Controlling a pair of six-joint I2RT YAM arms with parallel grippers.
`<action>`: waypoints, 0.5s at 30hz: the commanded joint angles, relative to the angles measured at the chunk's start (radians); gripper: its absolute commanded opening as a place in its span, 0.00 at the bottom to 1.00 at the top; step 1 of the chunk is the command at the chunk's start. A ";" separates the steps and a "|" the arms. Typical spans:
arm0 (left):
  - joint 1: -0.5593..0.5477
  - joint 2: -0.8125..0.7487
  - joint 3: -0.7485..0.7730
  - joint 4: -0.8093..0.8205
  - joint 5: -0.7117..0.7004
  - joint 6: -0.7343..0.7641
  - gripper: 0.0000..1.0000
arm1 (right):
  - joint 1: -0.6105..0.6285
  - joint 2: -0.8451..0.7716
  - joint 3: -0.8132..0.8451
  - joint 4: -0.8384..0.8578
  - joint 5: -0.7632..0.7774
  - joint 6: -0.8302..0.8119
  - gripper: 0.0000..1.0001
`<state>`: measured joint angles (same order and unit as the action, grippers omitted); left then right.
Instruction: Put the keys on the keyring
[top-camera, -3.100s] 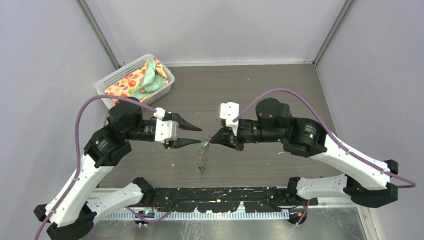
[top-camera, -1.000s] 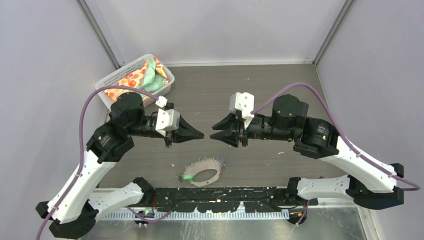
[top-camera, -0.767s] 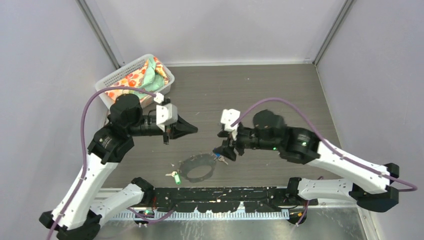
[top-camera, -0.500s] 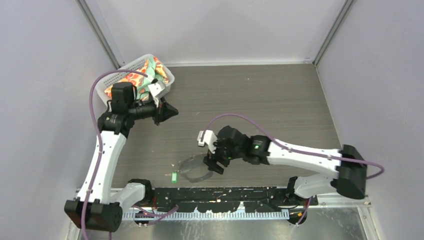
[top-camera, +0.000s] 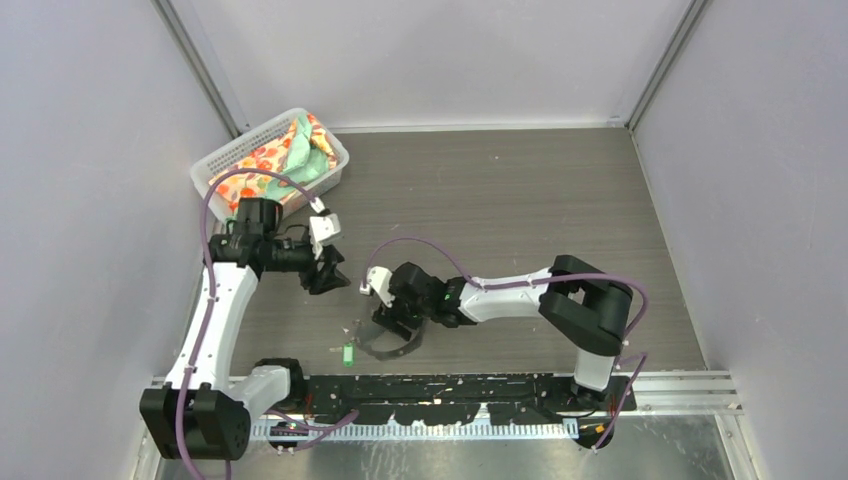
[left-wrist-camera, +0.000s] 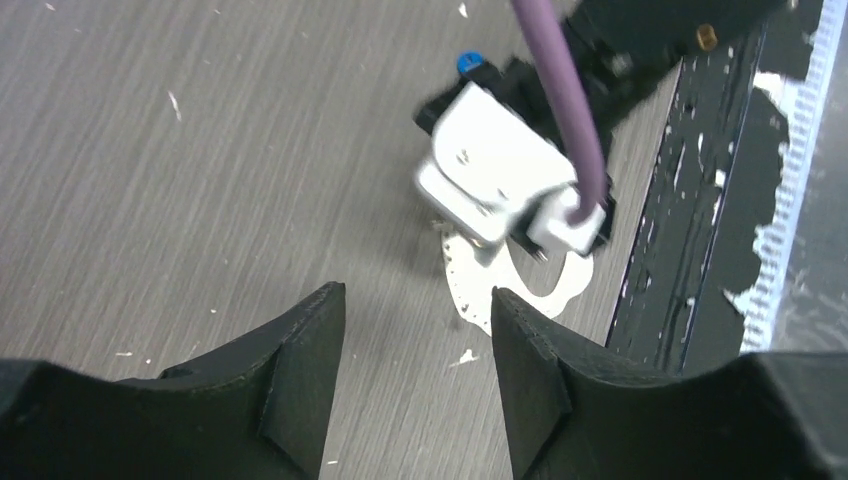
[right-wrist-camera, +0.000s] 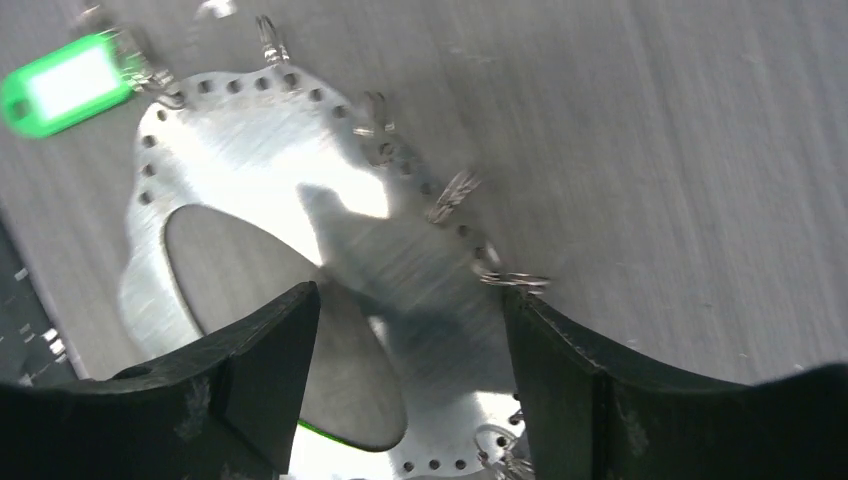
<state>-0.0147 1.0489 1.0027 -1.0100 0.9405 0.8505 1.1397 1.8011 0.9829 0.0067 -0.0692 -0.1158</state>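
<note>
The keyring (right-wrist-camera: 250, 170), a flat silver loop with holes and small split rings along its edge, lies on the table near the front edge (top-camera: 390, 350). A key with a green tag (right-wrist-camera: 65, 82) lies just left of it (top-camera: 348, 353). My right gripper (right-wrist-camera: 405, 300) hangs open low over the loop's band (top-camera: 395, 320), with nothing between its fingers. My left gripper (left-wrist-camera: 415, 310) is open and empty, up and to the left (top-camera: 325, 272). It looks down at the right wrist and at part of the keyring (left-wrist-camera: 490, 290). A blue tag (left-wrist-camera: 467, 63) peeks out beyond the right wrist.
A white mesh basket (top-camera: 215, 165) with patterned cloths stands at the back left. The black rail (top-camera: 450, 388) of the arm bases runs right in front of the keyring. The right arm's purple cable (top-camera: 420, 245) arcs over the table's middle.
The right arm swung down and left over the keyring and its jaws opened wider. The left arm pulled back to the left, and its shut jaws opened.
</note>
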 joint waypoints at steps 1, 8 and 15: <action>0.010 -0.015 -0.034 -0.085 -0.018 0.213 0.57 | -0.044 0.038 -0.042 0.020 0.190 0.061 0.71; 0.010 0.011 -0.055 -0.095 -0.046 0.332 0.61 | -0.173 -0.023 -0.138 0.001 0.354 0.143 0.71; 0.007 0.084 0.024 -0.049 -0.083 0.183 0.93 | -0.324 -0.072 -0.102 -0.064 0.350 0.176 0.73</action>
<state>-0.0116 1.1057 0.9531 -1.0882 0.8719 1.0981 0.8730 1.7424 0.8806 0.0757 0.2062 0.0475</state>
